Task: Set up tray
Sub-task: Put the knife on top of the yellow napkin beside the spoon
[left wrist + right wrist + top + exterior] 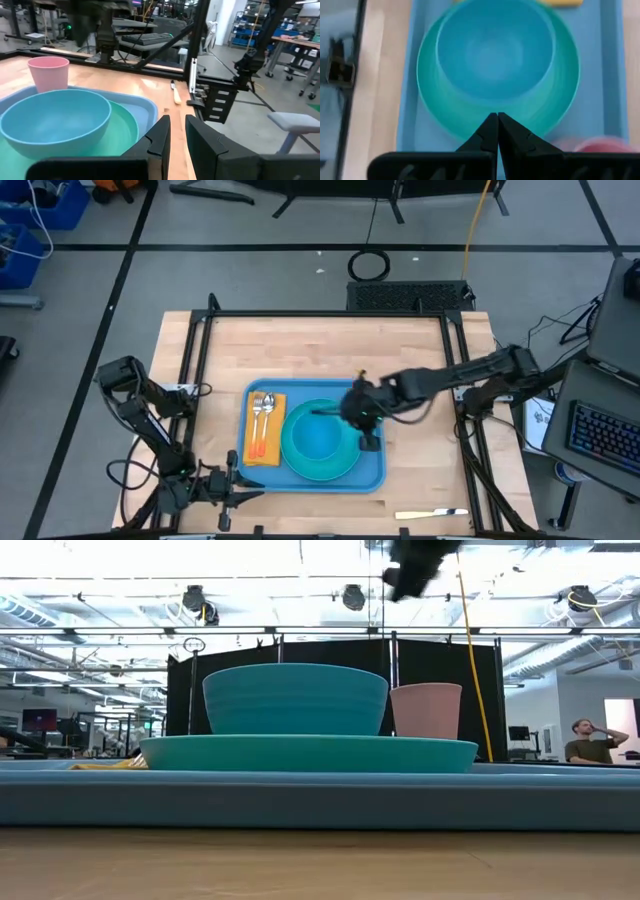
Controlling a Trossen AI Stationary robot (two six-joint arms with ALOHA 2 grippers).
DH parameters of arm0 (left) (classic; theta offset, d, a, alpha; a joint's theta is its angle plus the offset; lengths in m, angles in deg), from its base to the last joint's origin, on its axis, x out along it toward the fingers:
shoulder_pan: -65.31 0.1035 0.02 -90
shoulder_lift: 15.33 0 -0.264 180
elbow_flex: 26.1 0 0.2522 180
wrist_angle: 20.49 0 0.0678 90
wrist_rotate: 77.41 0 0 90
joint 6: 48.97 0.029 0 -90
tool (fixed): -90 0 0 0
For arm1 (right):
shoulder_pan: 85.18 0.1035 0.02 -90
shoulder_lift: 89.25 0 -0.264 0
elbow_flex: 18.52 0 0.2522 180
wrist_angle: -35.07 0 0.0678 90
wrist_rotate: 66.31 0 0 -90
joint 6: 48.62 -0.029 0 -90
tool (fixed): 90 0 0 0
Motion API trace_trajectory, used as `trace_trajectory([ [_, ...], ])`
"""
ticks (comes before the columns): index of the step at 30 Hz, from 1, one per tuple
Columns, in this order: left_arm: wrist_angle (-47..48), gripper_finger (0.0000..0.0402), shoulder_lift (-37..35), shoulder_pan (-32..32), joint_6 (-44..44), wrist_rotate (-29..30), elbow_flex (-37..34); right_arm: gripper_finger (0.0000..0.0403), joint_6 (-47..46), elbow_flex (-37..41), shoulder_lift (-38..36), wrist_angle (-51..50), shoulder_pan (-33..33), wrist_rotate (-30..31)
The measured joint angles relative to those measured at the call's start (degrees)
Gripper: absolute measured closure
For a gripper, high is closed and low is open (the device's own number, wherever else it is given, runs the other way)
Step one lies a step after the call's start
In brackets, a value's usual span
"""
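The table (pixel 320 340) fills the middle of the high view, pale wood inside a dark frame. On it, toward the lower centre of that frame, lies the tray (pixel 375 477), light blue with a raised rim and rounded corners. It looks like stiff moulded plastic, light by itself but now loaded, so it would likely slide easily on the wood and tip if lifted by one edge; the safest hold seems to be the rim on the two short sides, one arm each, kept level.

A teal plate (pixel 345 463) sits in the tray's middle with a blue bowl (pixel 312 438) standing on it. A pink cup (pixel 48 72) stands upright in the tray beside the plate, largely hidden under the right arm in the high view. At the tray's left end an orange napkin (pixel 266 448) carries a fork and spoon (pixel 262 408). A knife (pixel 432 513) lies on bare wood at the lower right, well apart from the tray.

The right gripper (pixel 497 131) hangs above the plate's edge, fingers pressed together with nothing between them. The left gripper (pixel 177 137) waits at the table's lower left, its fingers a narrow gap apart and empty.
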Motion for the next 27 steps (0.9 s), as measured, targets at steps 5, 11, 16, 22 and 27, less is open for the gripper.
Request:
trace_trajectory([
  [5, -0.33, 0.0339, 0.0, 1.74, 0.46, 0.75, 0.0, 0.0402, -3.78, 10.34, -7.15, 2.55, 4.74, 0.83],
  [11, -0.83, 0.0339, 0.0, 6.19, 3.61, -0.65, 0.0, 0.0401, -15.19, 21.4, -11.6, 11.21, 12.01, 0.25],
  [16, -0.85, 0.0339, 0.0, 10.11, 3.83, -5.08, 0.0, 0.0391, -23.46, 29.48, -11.79, 18.66, 18.01, 0.47],
  [22, -0.85, 0.0339, 0.0, 14.44, 3.37, -8.31, 0.0, 0.0343, -28.51, 35.5, -11.79, 22.69, 22.42, 0.79],
  [27, -0.26, 0.0339, 0.0, 16.55, 3.37, -13.62, 0.0, 0.0298, -32.68, 37.35, -11.79, 22.62, 26.25, 0.71],
])
